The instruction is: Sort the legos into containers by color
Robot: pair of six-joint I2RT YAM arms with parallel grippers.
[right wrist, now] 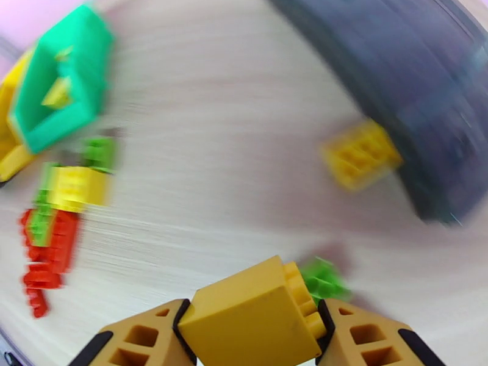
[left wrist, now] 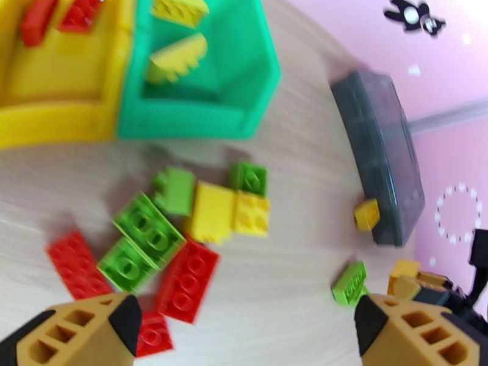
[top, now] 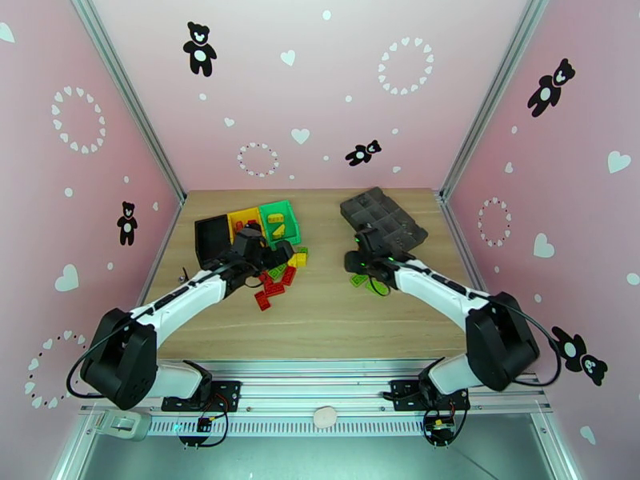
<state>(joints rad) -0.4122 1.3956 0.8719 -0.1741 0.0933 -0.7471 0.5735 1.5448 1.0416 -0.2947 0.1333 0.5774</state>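
Left wrist view: the left tool (left wrist: 244,322) has its fingers wide apart with nothing between them. It hangs above the loose pile of small studded plastic bricks (left wrist: 177,233) in red, yellow and bright green at lower centre of frame. In the top view that pile lies centre-left on the wooden surface (top: 320,322), just below the bins. The right tool (right wrist: 253,326) is clamped on a yellow studded plastic brick (right wrist: 244,312), bottom centre of the right wrist view. Just behind it green bricks lie on the surface. A second yellow brick (right wrist: 360,155) lies against or just beside the edge of the dark grey compartment tray (right wrist: 396,86), upper right; the blur does not show whether they touch. Three small open-top rectangular plastic bins stand in a row, upper left of the surface in the top view — black bin (top: 210,234), yellow bin (top: 234,218), green bin (top: 276,205). In the left wrist view the yellow bin holds red bricks (left wrist: 58,16) and the green bin holds yellow bricks (left wrist: 177,56).
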